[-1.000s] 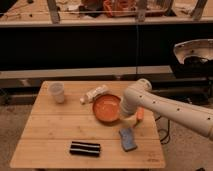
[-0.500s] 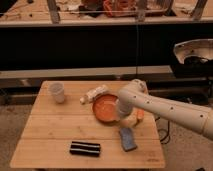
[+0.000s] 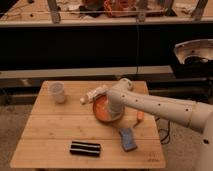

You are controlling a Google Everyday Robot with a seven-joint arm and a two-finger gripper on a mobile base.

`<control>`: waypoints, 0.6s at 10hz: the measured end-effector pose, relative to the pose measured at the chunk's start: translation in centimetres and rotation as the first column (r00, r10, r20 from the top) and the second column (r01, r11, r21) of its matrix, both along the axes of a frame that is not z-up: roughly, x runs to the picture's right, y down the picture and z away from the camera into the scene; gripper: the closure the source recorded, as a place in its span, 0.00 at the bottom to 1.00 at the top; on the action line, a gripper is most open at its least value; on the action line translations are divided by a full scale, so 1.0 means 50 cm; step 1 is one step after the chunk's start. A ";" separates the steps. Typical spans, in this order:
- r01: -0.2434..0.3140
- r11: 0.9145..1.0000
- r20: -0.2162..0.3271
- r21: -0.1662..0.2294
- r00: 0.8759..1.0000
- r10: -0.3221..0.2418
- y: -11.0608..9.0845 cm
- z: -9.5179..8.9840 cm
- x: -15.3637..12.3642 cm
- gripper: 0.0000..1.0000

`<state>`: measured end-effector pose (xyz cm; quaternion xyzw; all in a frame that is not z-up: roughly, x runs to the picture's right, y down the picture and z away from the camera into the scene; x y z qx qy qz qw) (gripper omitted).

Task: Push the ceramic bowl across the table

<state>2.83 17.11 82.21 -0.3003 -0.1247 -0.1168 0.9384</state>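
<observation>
Hanging inside the ceramic bowl (image 3: 101, 114) is the closed claw (image 3: 113, 108).

**The ceramic bowl (image 3: 101, 114) upright on the table (image 3: 55, 127)**

The ceramic bowl is wide, shallow and glossy orange-red. It sits right of the table's centre, nearer the table's far edge. The table is a square, pale tan top of plank strips. The gripper (image 3: 115, 109), closed, dips into the bowl's right half.

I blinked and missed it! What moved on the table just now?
The arm swung left, bringing its shut gripper over the orange bowl. The bowl barely shifted, if at all. Cup, black bar, blue sponge and table stayed put.
</observation>
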 end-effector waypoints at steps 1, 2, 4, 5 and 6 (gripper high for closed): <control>0.007 1.000 0.002 0.000 1.000 -0.007 -0.003 0.005 0.000 0.96; 0.015 1.000 0.010 0.001 1.000 -0.015 -0.004 0.008 -0.005 0.96; 0.051 0.999 0.036 0.003 0.998 -0.051 -0.008 0.018 -0.050 0.96; 0.067 0.998 0.047 0.005 0.997 -0.067 -0.010 0.022 -0.077 0.96; 0.074 0.997 0.055 0.004 0.996 -0.075 -0.010 0.025 -0.093 0.96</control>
